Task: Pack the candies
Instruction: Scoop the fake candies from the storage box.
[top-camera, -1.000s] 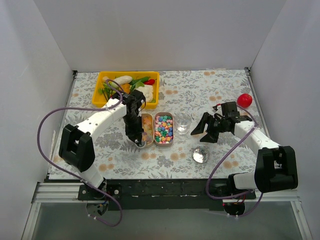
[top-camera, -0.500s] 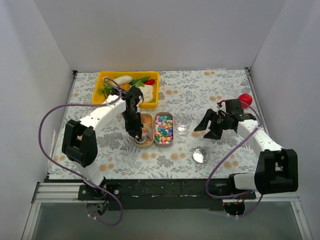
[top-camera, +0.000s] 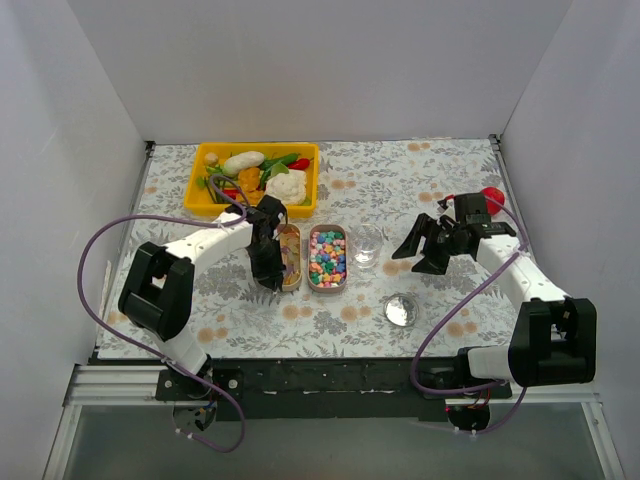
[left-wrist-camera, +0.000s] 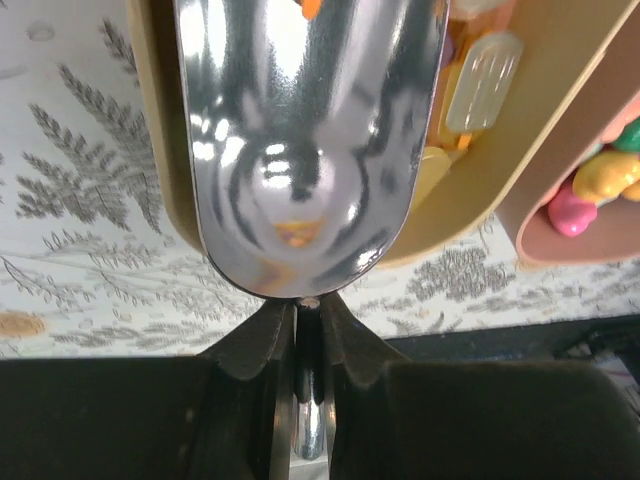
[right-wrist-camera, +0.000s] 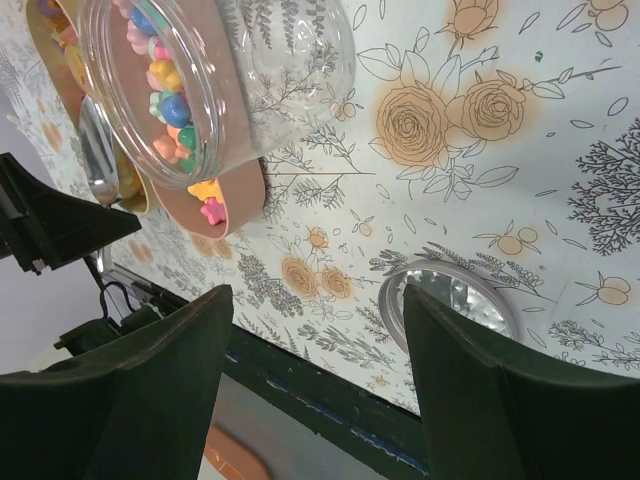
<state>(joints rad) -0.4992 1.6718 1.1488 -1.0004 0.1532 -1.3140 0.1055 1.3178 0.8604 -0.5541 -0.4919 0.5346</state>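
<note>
A tan oval dish (top-camera: 291, 282) holds translucent yellow-orange candies (left-wrist-camera: 478, 72). Beside it on the right, a pink oval dish (top-camera: 327, 284) holds pastel candies (top-camera: 327, 256). My left gripper (top-camera: 267, 266) is shut on the handle of a metal scoop (left-wrist-camera: 310, 140), whose bowl lies over the left side of the tan dish (left-wrist-camera: 470, 205) and looks almost bare. A clear glass jar (top-camera: 367, 246) stands right of the pink dish, apart from its round metal lid (top-camera: 401, 310). My right gripper (top-camera: 424, 250) is open and holds nothing, right of the jar (right-wrist-camera: 290, 60) and above the lid (right-wrist-camera: 450, 300).
A yellow tray (top-camera: 196, 186) of toy vegetables stands at the back left. A red ball (top-camera: 492, 197) lies at the right edge, behind my right arm. The table's black front edge (right-wrist-camera: 330, 395) runs close below the lid.
My left gripper has moved down with the scoop at the tan dish. My right gripper has drawn a little to the right and back.
</note>
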